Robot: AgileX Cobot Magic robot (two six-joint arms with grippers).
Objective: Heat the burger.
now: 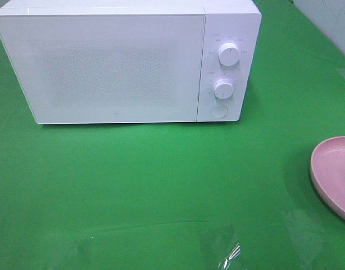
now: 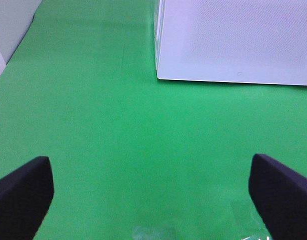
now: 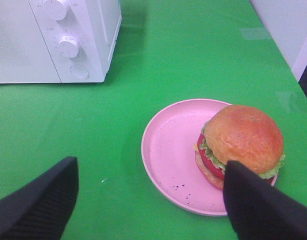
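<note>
The burger [image 3: 242, 142], with a glossy brown bun, lettuce and tomato, sits on a round pink plate [image 3: 171, 150] in the right wrist view. In the high view only the plate's edge [image 1: 332, 174] shows at the right border; the burger is out of view there. The white microwave [image 1: 122, 59] stands at the back with its door shut; it also shows in the left wrist view [image 2: 233, 40] and the right wrist view [image 3: 53, 40]. My right gripper [image 3: 148, 210] is open above the table, near the plate. My left gripper [image 2: 148, 200] is open and empty over bare green cloth.
The microwave has two knobs [image 1: 229, 54] [image 1: 223, 89] and a round button [image 1: 218, 111] on its right panel. A green cloth [image 1: 161, 185] covers the table. A pale wall [image 3: 288, 25] borders the table at the right.
</note>
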